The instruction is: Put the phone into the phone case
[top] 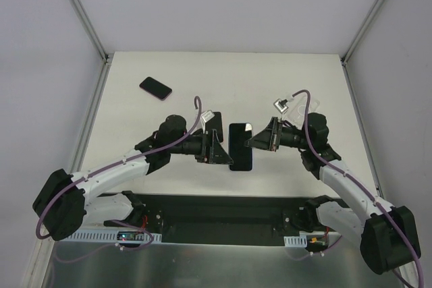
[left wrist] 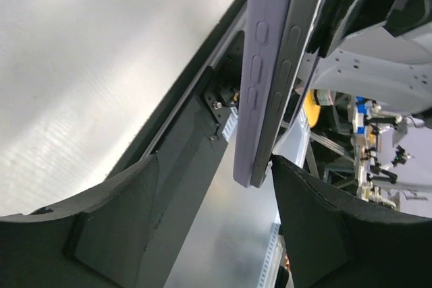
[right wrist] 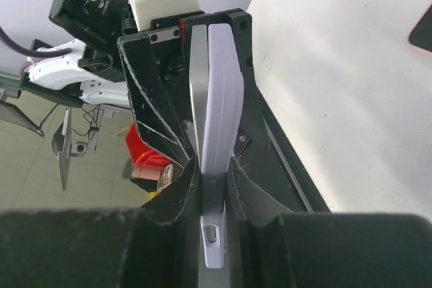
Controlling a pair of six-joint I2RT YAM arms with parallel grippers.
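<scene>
Seemingly half done: holds phone (right wrist: 196, 99) flat against lilac phone case (right wrist: 224, 99) in mid-air over near part of table (top: 202, 72), both clamped tight in right gripper (right wrist: 212, 173), phone edge apparently not yet snapped in, with left gripper (left wrist: 214, 166) splayed wide, straddling the pair, contact unclear.

A white table (top: 223, 79) carries everything; its top is matte and evenly lit. A dark smartphone (top: 156, 88) with a reddish rim lies flat on it, well apart from the left gripper (top: 224, 150), beyond its fingers and off to their left. Beyond the right gripper (top: 253, 143), to the right of its fingers, lies a clear flat thing (top: 312, 106), too faint to name.
</scene>
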